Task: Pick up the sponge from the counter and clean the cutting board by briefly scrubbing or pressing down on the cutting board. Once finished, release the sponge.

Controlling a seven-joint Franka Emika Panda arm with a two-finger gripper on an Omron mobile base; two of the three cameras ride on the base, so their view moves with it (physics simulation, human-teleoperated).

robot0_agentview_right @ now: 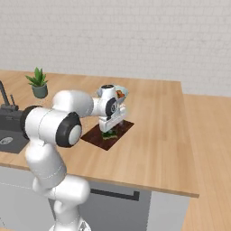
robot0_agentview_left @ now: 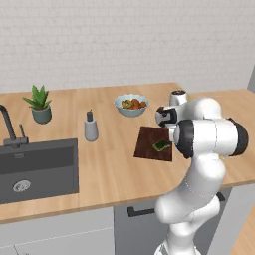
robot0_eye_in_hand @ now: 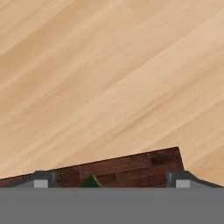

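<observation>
The dark reddish-brown cutting board (robot0_agentview_left: 148, 143) lies on the light wooden counter (robot0_agentview_left: 109, 164), in front of the fruit bowl. The small green sponge (robot0_agentview_left: 161, 145) rests on the board's right part. My gripper (robot0_agentview_right: 110, 130) hangs just above the sponge (robot0_agentview_right: 108, 134), pointing down at the board (robot0_agentview_right: 97, 135). In the hand view the two fingertips (robot0_eye_in_hand: 40, 180) stand far apart, so the gripper (robot0_eye_in_hand: 111, 180) is open. A green corner of the sponge (robot0_eye_in_hand: 90, 181) shows between them, untouched, on the board (robot0_eye_in_hand: 131, 168).
A pale bowl of fruit (robot0_agentview_left: 131, 105) stands behind the board. Left of it are a grey soap dispenser (robot0_agentview_left: 90, 127), a potted plant (robot0_agentview_left: 39, 104), and the dark sink (robot0_agentview_left: 37, 167) with its faucet (robot0_agentview_left: 10, 127). The counter's front edge (robot0_agentview_right: 135, 182) is near.
</observation>
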